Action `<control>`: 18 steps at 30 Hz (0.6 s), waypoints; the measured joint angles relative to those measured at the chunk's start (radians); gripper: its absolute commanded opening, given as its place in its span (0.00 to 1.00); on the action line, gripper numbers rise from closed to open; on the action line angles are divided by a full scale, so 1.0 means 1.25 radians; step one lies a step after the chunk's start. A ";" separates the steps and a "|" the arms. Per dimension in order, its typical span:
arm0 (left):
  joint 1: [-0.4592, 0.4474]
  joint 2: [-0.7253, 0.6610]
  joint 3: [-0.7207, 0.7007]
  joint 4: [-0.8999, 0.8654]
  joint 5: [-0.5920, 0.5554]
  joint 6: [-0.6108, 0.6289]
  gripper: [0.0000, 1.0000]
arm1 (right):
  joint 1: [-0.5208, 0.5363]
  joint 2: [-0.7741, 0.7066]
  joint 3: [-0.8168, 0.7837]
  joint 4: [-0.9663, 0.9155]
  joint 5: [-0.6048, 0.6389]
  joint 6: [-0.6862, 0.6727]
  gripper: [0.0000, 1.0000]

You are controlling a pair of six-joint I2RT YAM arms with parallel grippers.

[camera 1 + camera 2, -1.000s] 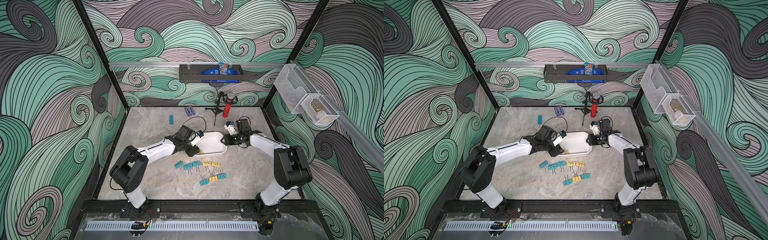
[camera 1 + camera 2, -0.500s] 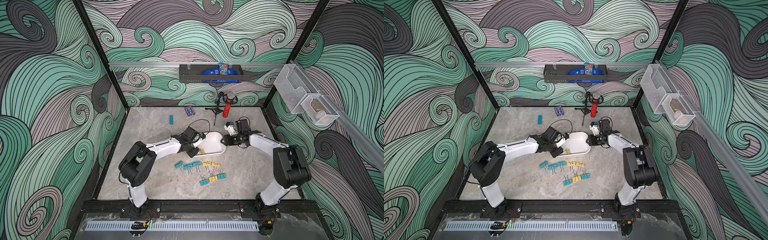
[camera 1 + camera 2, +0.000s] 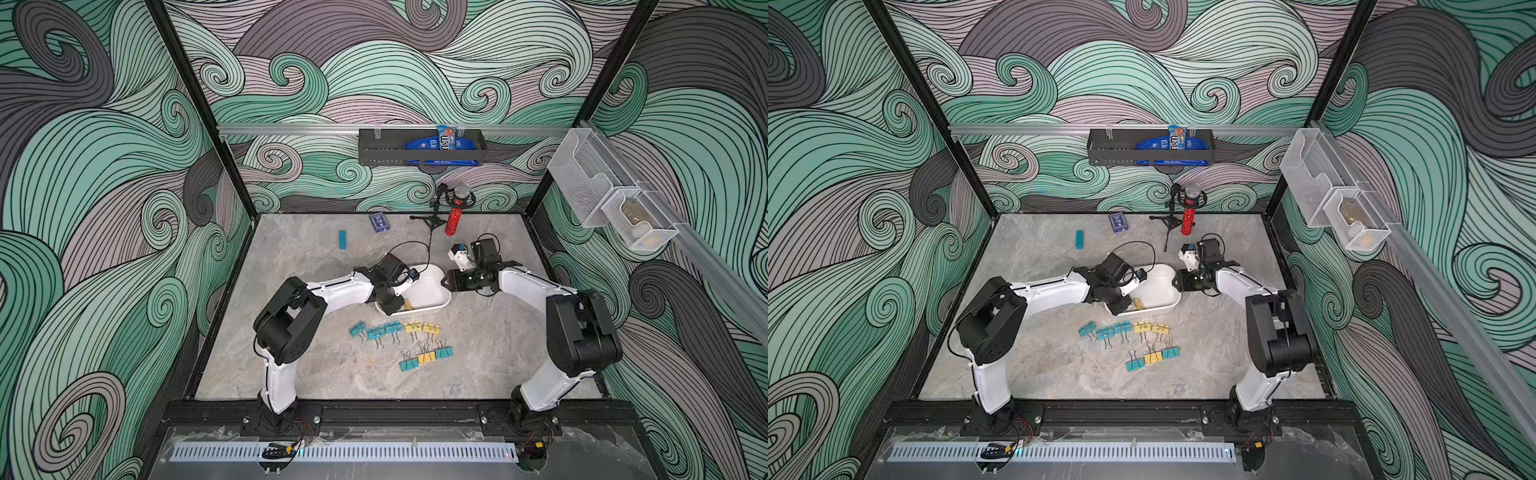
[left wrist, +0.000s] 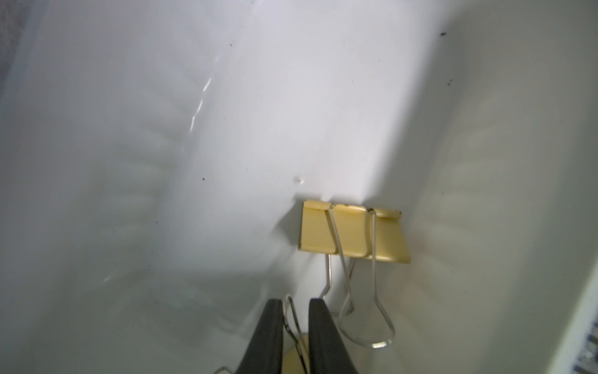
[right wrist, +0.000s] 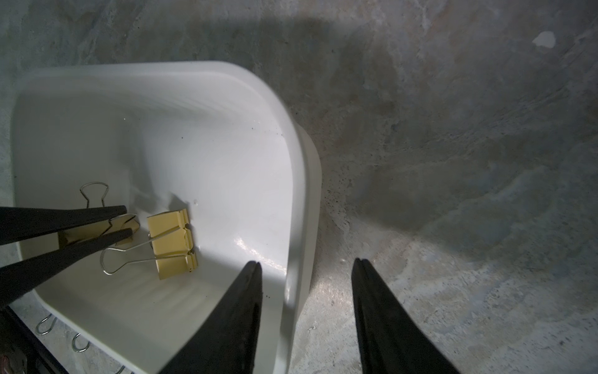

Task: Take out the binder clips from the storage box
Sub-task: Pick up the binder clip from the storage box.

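The white storage box (image 3: 432,309) (image 3: 1158,309) sits mid-table. My left gripper (image 3: 401,306) (image 4: 294,301) reaches into its near left end. Its fingers have closed on a yellow binder clip (image 5: 74,238), and the clip's wire handle runs between them. A second yellow binder clip (image 4: 352,233) (image 5: 173,243) lies loose on the box floor just beyond. My right gripper (image 3: 444,282) (image 5: 305,260) stands open astride the box's right end wall (image 5: 301,194), one finger inside and one outside, with a gap on each side. Several teal and yellow binder clips (image 3: 376,331) (image 3: 1152,357) lie on the table in front of the box.
A flat teal block (image 3: 342,240), a blue card box (image 3: 379,222) and a microphone on a tripod (image 3: 455,208) stand at the back. A black tray (image 3: 419,147) hangs on the back wall. Clear mesh bins (image 3: 611,203) hang on the right wall.
My left gripper has gone deeper into the box toward its near left corner, and its jaws have narrowed onto the yellow clip. The right arm has not moved.
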 measured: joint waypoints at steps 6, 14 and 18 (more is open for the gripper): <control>0.000 -0.012 -0.004 0.042 0.004 -0.003 0.04 | 0.000 0.001 0.000 0.000 0.000 0.000 0.48; 0.000 -0.016 -0.003 0.089 0.005 -0.011 0.00 | 0.000 0.001 0.000 0.000 0.000 0.000 0.48; 0.000 -0.021 -0.003 0.110 0.005 -0.018 0.00 | 0.000 0.001 0.000 0.000 0.000 0.000 0.48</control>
